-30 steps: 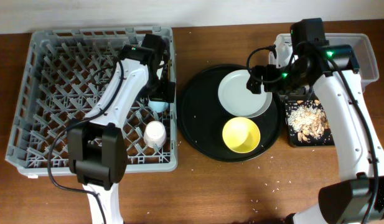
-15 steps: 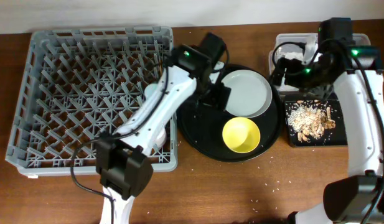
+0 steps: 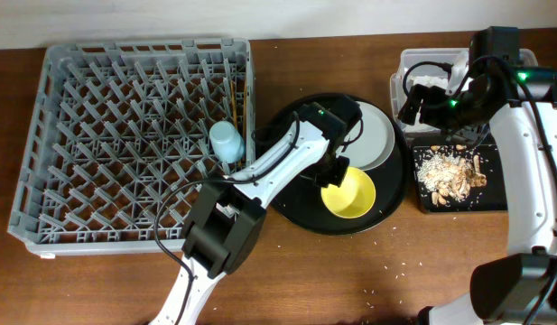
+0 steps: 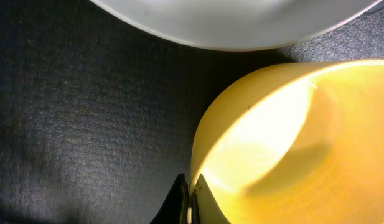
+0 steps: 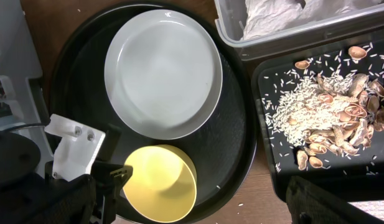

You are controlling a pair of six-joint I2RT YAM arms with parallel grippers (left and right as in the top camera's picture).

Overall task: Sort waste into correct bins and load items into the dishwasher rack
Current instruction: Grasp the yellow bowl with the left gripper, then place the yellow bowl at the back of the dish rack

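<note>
My left gripper [image 3: 335, 171] [image 4: 190, 196] is shut on the left rim of the yellow bowl [image 3: 352, 195] [image 4: 291, 143], one finger inside and one outside. The bowl stands on the round black tray [image 3: 280, 131] just in front of the white plate [image 3: 379, 137] [image 5: 160, 71]. A light blue cup [image 3: 226, 142] stands upside down in the grey dishwasher rack [image 3: 143, 45]. My right gripper [image 3: 429, 97] hangs open and empty over the clear tub [image 3: 406, 63], which holds crumpled white napkins [image 5: 272, 15]. Food scraps [image 3: 450, 173] [image 5: 328, 118] lie in the shallow black tray [image 3: 421, 206].
Stray rice grains dot the brown table in front of the round tray [image 3: 395, 268]. The left arm stretches from the table's front edge over the rack's right corner to the bowl. The tub and the shallow tray sit close against the round tray's right side.
My left arm swung from the rack to the round tray, leaving the blue cup behind, and its jaws closed on the bowl's rim. My right arm drew back right over the tub.
</note>
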